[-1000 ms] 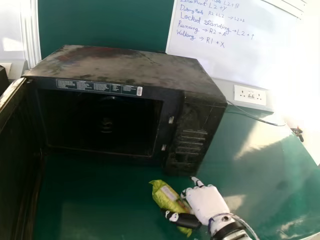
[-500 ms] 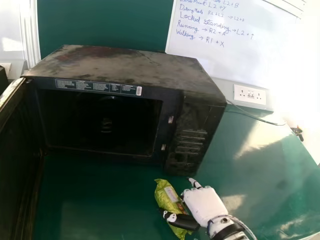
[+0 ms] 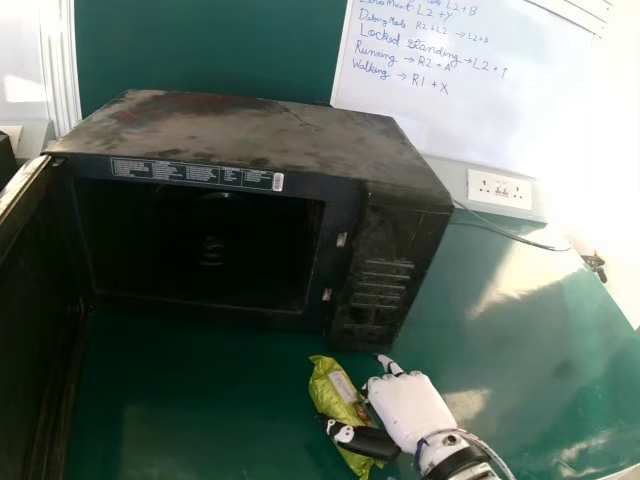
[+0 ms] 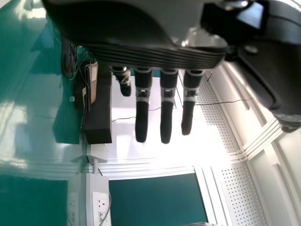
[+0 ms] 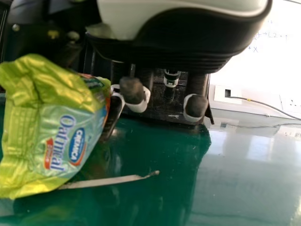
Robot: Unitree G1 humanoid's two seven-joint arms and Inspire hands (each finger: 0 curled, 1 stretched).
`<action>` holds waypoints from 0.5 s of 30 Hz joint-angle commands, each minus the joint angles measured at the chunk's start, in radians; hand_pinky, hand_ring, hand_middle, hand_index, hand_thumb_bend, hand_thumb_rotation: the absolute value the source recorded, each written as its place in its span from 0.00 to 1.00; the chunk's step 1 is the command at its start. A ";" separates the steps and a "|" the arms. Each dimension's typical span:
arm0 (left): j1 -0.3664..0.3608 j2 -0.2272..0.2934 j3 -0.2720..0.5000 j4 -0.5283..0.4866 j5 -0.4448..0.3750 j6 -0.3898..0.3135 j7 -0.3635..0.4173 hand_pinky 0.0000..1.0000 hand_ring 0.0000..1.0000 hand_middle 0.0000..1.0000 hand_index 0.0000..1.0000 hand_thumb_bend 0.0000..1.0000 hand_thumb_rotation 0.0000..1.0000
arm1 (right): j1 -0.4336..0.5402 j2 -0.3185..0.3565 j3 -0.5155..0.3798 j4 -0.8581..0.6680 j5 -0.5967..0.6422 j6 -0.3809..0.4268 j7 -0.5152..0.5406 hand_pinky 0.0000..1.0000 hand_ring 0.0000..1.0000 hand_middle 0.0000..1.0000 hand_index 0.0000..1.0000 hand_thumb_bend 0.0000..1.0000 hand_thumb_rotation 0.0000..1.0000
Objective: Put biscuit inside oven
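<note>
Biscuit packet (image 3: 336, 390): well in from the table's (image 3: 200, 400) back edge, by the oven's (image 3: 270, 135) front right corner; probably light, slippery, crumbly; best pinched gently mid-length
Right hand (image 3: 408, 408): closed beside it, thumb across
Left hand (image 4: 150, 54): fingers straight; released

Your head view burns out to white at its right edge; glare streaks your table (image 3: 525, 275), the oven (image 3: 270, 130) dark inside.
</note>
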 commanded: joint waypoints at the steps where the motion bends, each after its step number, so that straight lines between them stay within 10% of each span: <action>1: 0.008 -0.003 0.001 -0.002 -0.015 -0.011 -0.009 0.49 0.60 0.65 0.73 0.88 0.62 | -0.008 0.005 -0.002 -0.001 0.009 0.003 -0.005 0.00 0.00 0.00 0.00 0.78 0.00; 15: 0.010 0.001 0.004 0.004 -0.023 -0.008 -0.017 0.50 0.66 0.72 0.75 0.84 0.63 | -0.035 0.061 -0.037 -0.032 0.239 0.040 0.065 0.00 0.00 0.00 0.00 0.80 0.00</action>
